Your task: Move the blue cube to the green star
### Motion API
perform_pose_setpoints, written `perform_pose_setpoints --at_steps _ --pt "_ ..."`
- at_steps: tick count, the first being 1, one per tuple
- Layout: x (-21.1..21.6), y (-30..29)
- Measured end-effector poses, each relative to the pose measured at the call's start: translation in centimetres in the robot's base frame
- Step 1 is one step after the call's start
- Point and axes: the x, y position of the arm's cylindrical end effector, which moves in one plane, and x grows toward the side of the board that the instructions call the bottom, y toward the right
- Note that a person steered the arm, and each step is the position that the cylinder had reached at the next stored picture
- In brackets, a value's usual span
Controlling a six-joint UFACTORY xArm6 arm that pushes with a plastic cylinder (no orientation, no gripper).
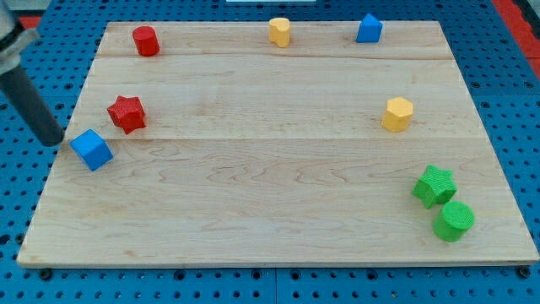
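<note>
1. Blue cube (92,149): sits at the view's left edge of the wooden board (270,228), roughly at mid height, turned so a corner points toward the view's bottom.
2. Green cylinder (454,221): nearest thing to the view's bottom, at the board's lower right corner.
3. Green star (434,186): just above and slightly left of the green cylinder, touching it or nearly so; I cannot tell which. It lies well apart from the blue cube, across the full width of the board.
4. My tip (55,139): the dark rod comes down from the view's upper left and ends just left of the blue cube, at the board's edge. I cannot tell whether it touches the cube. There are no fingers on this rig, so nothing is open, closed or gripped.
5. Red star (126,113): just above and right of the blue cube, close but apart.
6. Yellow hexagonal block (397,114): right side, mid height.
7. Far row along the view's top: red cylinder (145,40) at left, yellow block (279,32) near centre, a second blue block (369,29) toward the right; its shape is unclear.
</note>
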Motion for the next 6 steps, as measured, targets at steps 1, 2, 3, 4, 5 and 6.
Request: perform_pose_setpoints --at_steps 1,2,3,4,5,6 --pt "2.7 9.3" --pt "3.9 21.6" --pt "4.3 29.5" --pt "5.3 32.3" --pt "8.1 35.7" --pt "10.1 39.5"
